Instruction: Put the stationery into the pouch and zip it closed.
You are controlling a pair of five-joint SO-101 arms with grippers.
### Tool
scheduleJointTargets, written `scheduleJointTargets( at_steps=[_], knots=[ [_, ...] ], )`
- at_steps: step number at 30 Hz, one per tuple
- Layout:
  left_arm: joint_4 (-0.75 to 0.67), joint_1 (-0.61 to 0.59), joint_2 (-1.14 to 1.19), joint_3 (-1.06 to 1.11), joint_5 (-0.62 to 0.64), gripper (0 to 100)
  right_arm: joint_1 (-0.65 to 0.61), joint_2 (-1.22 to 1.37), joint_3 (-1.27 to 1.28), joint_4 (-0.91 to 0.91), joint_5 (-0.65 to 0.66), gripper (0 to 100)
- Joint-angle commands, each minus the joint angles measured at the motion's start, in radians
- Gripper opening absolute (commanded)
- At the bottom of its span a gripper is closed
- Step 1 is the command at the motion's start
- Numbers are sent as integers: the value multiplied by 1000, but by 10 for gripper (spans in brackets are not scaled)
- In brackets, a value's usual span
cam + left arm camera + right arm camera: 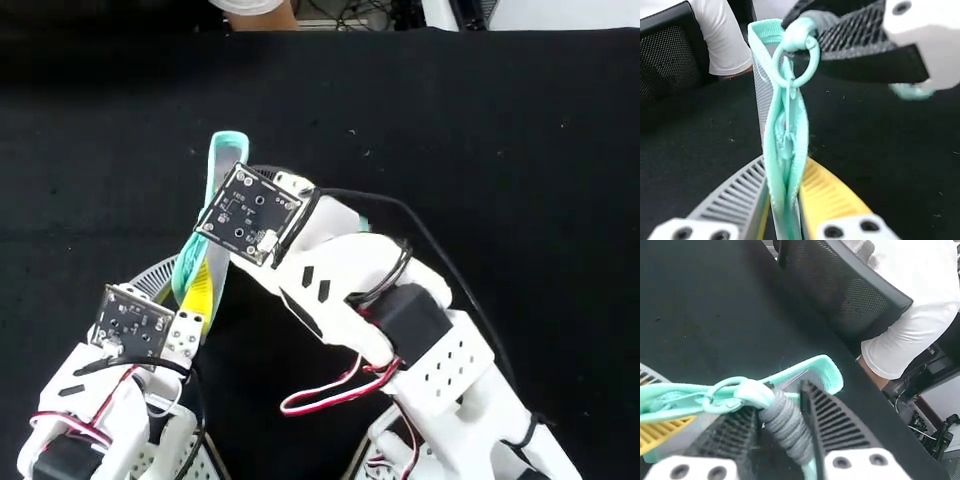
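Jaws clamped both sides: left gripper [786,172] anchors pouch [782,115] between them so right gripper [782,395], pinching pull [787,430], can zip.

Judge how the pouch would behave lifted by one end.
Probably floppy: the pouch looks like thin fabric and mesh, pinched flat in the left claw. Its zip pull, gripped by the right claw, sits on a loose ring and may swing.

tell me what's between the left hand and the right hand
The mint pouch spans that gap: the left hand clamps one end, the right hand grips its zipper pull. Seen in the left wrist view.
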Motion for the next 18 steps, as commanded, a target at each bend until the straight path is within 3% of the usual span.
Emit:
scheduleJointTargets(
  at_steps=[1,12,15,18],
  knots=[
    [6,8,-3,-12,-2,30,3,-22,-77,-2,3,107],
    [6,8,-2,-12,-2,30,-15,-28,-76,8,8,93],
    [6,7,-2,-12,-2,30,-9,-30,-76,3,9,7],
    [6,7,-2,-12,-2,30,51,-30,-73,6,5,11]
  ],
)
